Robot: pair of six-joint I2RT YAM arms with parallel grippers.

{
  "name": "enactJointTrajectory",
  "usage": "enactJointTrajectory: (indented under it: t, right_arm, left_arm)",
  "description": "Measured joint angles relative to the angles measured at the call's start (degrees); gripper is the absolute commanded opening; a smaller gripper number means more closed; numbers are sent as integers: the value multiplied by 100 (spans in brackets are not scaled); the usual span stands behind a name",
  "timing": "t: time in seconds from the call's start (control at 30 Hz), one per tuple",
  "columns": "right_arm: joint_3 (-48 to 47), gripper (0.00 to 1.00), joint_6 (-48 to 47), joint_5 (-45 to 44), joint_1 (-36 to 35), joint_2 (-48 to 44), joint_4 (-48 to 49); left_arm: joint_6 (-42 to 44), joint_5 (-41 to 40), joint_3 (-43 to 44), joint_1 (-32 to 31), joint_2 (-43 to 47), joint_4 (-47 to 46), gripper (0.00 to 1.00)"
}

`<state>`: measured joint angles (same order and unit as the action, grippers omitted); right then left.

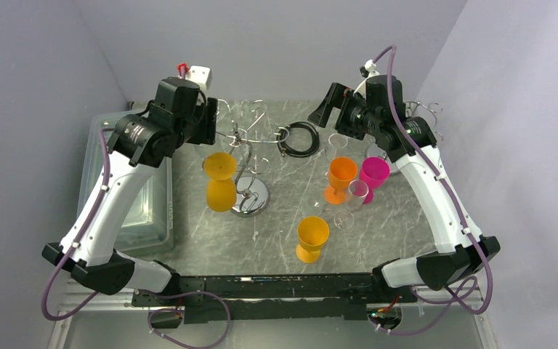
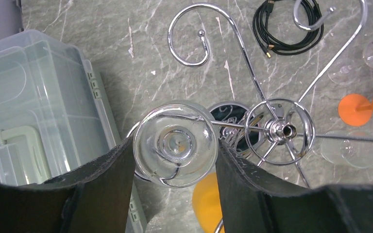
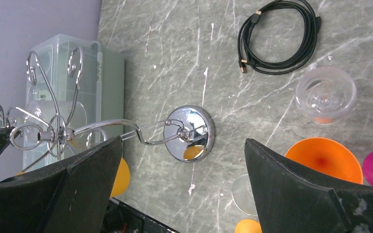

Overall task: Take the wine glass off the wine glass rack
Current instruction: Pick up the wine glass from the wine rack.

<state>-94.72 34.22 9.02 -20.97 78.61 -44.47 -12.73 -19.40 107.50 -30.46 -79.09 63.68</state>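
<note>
The wine glass (image 2: 175,144) hung foot-up from a curled arm of the wine glass rack (image 1: 251,198), which stood on the bench left of centre, nearer the left edge. Only its clear round foot showed from the left wrist; the bowl below was hidden. The left gripper (image 2: 175,151) was closed part-way onto that foot, one finger against each side of the rim, as far as the view let me judge. The right gripper (image 3: 183,143) hovered toward the far right corner, fingers spread wide with nothing between them.

The glass looked thin and light, and was most likely brittle and slick. A disc rim gives the pads little to bite on, so the glass's stem just under the foot would probably be the surer hold, if reachable. The foot would likely have to slide out along the wire to the arm's open end rather than lift straight up. The chrome rack, tall on a small mirror base, might tip if the glass caught. A yellow goblet (image 1: 221,190) sat just beside the rack's stem; whether it hung or stood I could not tell.

The bench (image 1: 399,236) was a smooth-looking grey marbled slab, closed in by plain pale walls (image 1: 276,43). A clear plastic bin (image 1: 127,211) lay along the left edge and a coiled black cable (image 1: 299,138) near the far edge. An orange goblet (image 1: 341,173) and a pink goblet (image 1: 374,173) stood toward the right edge.
</note>
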Motion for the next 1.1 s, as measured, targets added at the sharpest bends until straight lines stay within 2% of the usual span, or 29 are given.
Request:
enactJointTrajectory:
  t: [0.37,1.1]
  right_arm:
    - [179,98,70,-4,-59,-116,39]
    - [323,99,94,-83,-234,-295,103]
  left_arm:
    - [20,70,0,0,140,184,28]
    - [109,713,-20,0,221,308,26]
